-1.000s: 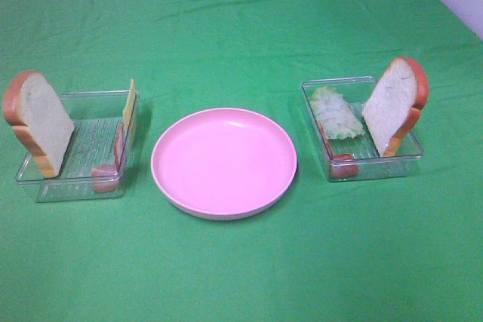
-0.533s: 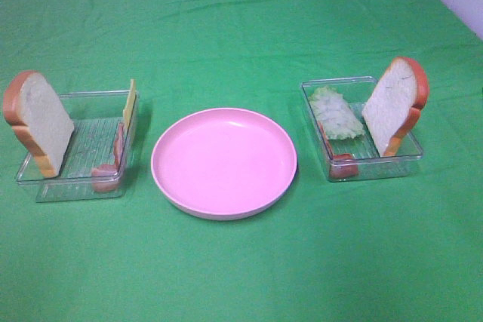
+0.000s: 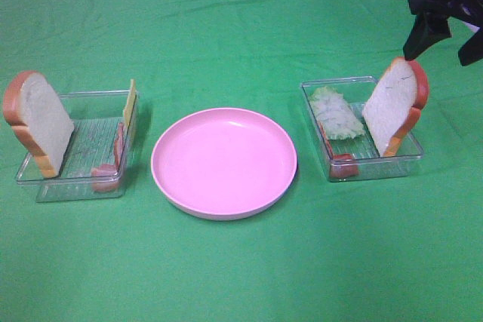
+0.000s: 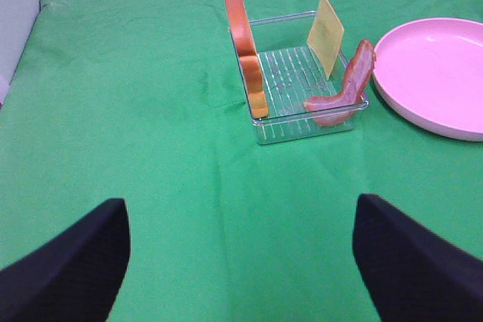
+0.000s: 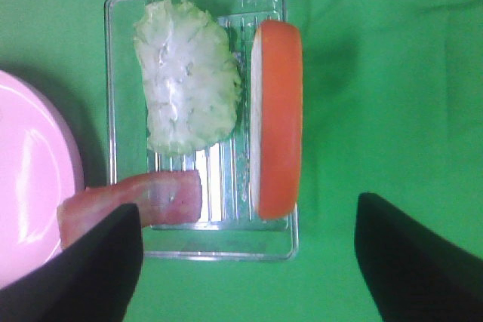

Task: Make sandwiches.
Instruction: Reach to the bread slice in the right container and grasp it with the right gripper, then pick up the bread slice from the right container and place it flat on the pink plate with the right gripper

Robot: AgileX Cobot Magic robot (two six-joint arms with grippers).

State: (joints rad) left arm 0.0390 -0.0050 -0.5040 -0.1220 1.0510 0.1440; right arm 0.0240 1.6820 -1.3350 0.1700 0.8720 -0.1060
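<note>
My left pincer (image 4: 241, 262) does not appear in the high view. Only its wrist view shows it: two dark fingertips, cut off at the frame edge, spread wide with nothing between them, released. My right pincer (image 3: 441, 50) is half cut off at the edge of the high view. It hangs to the right of the pink plate (image 3: 224, 162), above the right bread slice (image 3: 394, 107), its fingers apart and holding nothing.

No sandwich is stacked; its parts sit in two clear trays on the green bench (image 3: 241, 277). The left tray (image 3: 75, 186) stands left of the plate and the right tray (image 3: 377, 171) right of it, both just beside it.

From above, the cheese square (image 3: 130, 103) is a thin yellow edge against the left tray's plate-side wall; the left wrist view shows its flat face. That view shows the left bread slice (image 3: 41, 122) edge-on, on the tray's side away from the plate. The left bacon strip (image 4: 343, 92) drapes over the wall nearest the plate.

The lettuce (image 3: 336, 115) lies flat in the right tray, on the plate side, with the right bread slice leaning on the far side. From above, the right bacon strip (image 5: 162, 197) is only a red stub. The right wrist view shows it reaching over the wall toward the plate, its end in plain view.
</note>
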